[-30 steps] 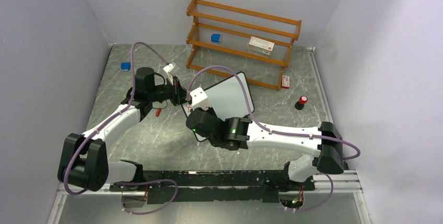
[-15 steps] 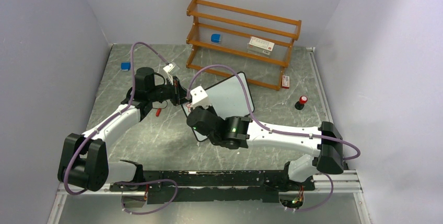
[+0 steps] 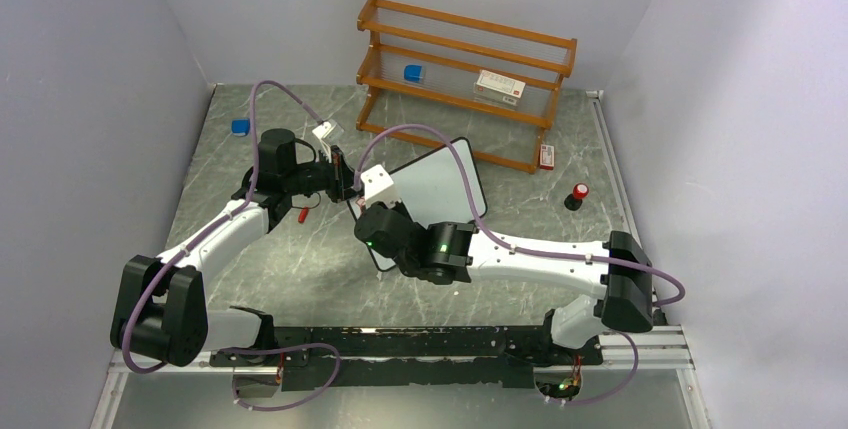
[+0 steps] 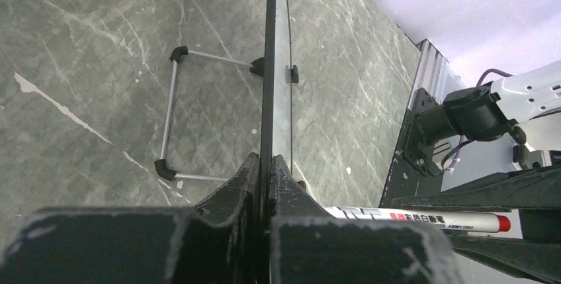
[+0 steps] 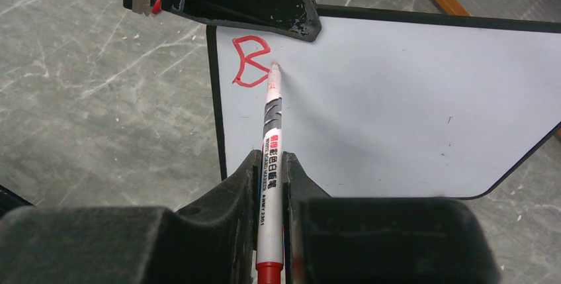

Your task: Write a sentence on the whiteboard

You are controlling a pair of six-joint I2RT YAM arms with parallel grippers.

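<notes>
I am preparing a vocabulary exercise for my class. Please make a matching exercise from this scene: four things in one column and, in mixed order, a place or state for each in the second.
1. left gripper
2. right gripper
3. marker
4. white box

A. lies on the wooden shelf
B. shut on the whiteboard edge
C. tip at the red mark
D. shut on the marker

Pairs: 1-B, 2-D, 3-C, 4-A

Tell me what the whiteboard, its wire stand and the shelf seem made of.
The whiteboard: smooth white coated panel, faintly sheeny, in a thin black frame, probably plastic. Its stand: thin grey metal rod, it seems, with black rubber-like feet. The shelf: orange-brown wood, apparently varnished.
</notes>
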